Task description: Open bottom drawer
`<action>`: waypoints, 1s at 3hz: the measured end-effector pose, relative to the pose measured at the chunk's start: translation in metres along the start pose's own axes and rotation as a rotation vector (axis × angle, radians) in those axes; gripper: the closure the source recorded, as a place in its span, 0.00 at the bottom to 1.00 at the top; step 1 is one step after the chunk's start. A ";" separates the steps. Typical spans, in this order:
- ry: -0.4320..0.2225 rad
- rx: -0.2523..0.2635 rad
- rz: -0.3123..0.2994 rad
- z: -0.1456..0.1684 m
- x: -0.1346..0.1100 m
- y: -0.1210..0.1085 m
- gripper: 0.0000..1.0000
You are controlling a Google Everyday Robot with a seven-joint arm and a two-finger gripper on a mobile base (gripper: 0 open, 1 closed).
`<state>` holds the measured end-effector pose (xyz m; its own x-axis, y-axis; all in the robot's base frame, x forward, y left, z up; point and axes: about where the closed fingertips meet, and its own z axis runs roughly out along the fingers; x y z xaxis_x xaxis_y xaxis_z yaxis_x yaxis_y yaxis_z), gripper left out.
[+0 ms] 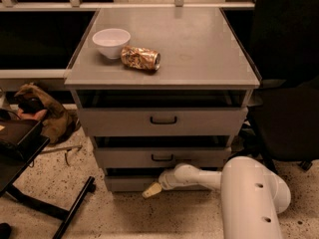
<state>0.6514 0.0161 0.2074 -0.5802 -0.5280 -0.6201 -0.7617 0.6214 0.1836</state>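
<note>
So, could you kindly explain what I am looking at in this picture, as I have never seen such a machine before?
The big white shape at the lower right is the robot's single arm. It reaches toward a grey cabinet, and its tip, the pale gripper, sits low in front of the bottom drawer, close to the floor. There is only one camera view, taken from above and in front of the cabinet, looking down; where that camera is mounted is not known. On the cabinet top stands a white bowl, and right beside it a crumpled can lies on its side. The bottom drawer's handle is hidden behind the arm, but the gripper is open and does not have hold of it.
</note>
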 end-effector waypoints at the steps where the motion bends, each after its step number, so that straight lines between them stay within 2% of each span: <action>1: 0.061 -0.061 -0.003 0.001 0.016 0.017 0.00; 3: 0.068 -0.070 0.002 0.000 0.019 0.021 0.00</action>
<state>0.6245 0.0188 0.1996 -0.5984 -0.5661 -0.5670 -0.7773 0.5817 0.2396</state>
